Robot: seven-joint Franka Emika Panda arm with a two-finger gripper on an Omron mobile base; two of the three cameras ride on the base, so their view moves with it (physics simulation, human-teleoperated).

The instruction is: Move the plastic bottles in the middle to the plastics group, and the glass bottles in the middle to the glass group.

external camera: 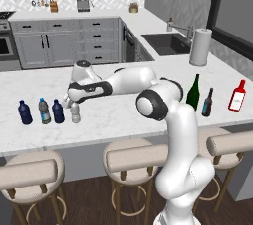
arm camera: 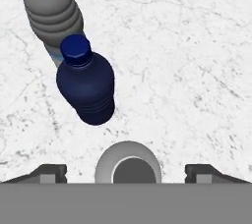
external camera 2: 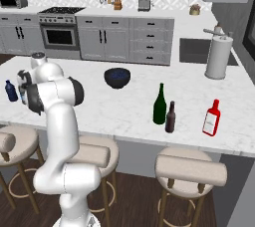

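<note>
Bottle released beside the plastics

Gripper (arm camera: 126, 171) stands spread, straddling the clear grey bottle (arm camera: 128, 166) directly beneath it on the tabletop (arm camera: 187, 61). Just ahead stands a dark blue bottle (arm camera: 86, 86). Likely light and slick; grasp mid-body.

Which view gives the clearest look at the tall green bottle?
The right base view: the green bottle stands whole and unblocked on the counter beside the brown bottle. In the left base view the green bottle is partly hidden behind the arm.
</note>
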